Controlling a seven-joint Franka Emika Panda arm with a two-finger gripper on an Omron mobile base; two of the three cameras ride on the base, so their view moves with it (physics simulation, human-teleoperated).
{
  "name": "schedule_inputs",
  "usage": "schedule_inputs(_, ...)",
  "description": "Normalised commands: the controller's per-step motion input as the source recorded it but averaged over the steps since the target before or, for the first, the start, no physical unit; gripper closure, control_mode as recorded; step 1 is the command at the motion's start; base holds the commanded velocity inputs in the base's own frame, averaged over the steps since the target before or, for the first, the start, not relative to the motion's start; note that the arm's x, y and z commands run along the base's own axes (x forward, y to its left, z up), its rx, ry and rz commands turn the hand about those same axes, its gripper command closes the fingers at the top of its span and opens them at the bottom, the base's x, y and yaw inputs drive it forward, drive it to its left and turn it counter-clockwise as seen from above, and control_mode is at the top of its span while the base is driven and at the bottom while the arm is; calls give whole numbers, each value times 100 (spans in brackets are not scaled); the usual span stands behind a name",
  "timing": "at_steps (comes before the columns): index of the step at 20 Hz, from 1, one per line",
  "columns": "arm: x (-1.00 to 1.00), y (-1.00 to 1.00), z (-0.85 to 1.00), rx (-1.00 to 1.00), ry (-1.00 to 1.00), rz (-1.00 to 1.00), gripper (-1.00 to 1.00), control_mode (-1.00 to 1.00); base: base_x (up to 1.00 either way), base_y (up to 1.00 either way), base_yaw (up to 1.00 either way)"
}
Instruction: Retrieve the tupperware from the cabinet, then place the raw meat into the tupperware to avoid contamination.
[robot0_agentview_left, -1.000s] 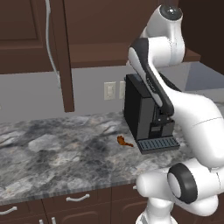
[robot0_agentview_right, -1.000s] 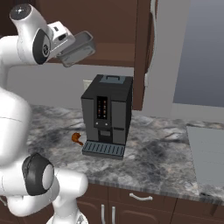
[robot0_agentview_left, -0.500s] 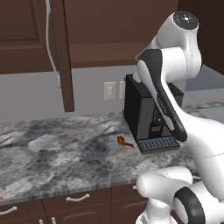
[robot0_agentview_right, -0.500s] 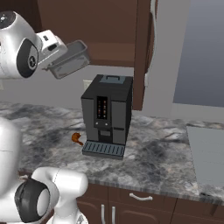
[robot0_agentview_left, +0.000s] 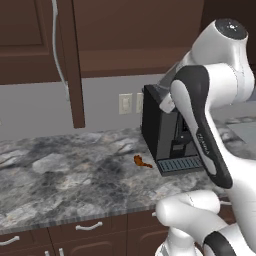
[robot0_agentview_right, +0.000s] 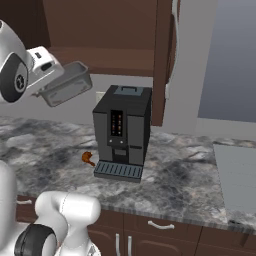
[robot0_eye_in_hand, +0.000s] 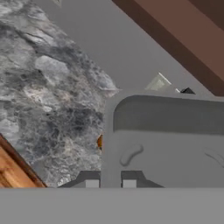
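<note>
**Tub out of cabinet, meat not yet boxed**

We find the tub (robot0_agentview_right: 67, 90) aloft, tilted, left of the coffee machine (robot0_agentview_right: 122, 130), gripper (robot0_eye_in_hand: 110, 183) clamped on its rim. The cabinet (robot0_agentview_left: 75, 60) stands open. The meat (robot0_agentview_left: 142, 161) lies on the counter (robot0_agentview_left: 60, 175); placing remains. The right base view shows the tub's height; the hand view shows its rim grip.

the tupperware (robot0_agentview_right: 67, 84) at upper left looks like smooth, cloudy grey plastic. the cabinet (robot0_agentview_right: 105, 30) is dark matt wood; its handle (robot0_agentview_left: 57, 45) polished metal. the bench (robot0_agentview_left: 60, 175) is mottled grey stone, the coffee machine (robot0_agentview_right: 122, 127) matt black.
</note>
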Motion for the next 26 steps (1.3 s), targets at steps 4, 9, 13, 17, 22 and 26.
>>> schedule_inputs(4, -73, 18, -23, 0, 9, 18, 100, -100, 0, 0, 0)
schedule_inputs(9, -67, 19, -30, 0, 9, 21, 100, -100, 0, 0, 0)
schedule_inputs(13, -53, 20, -35, 0, 10, 24, 100, -100, 0, 0, 0)
schedule_inputs(17, -45, 19, -37, 0, 10, 24, 100, -100, 0, 0, 0)
schedule_inputs(22, -35, 25, -38, 0, 11, 23, 100, -100, 0, 0, 0)
schedule_inputs(26, -8, 30, -38, -1, 10, 16, 100, -100, 0, 0, 0)
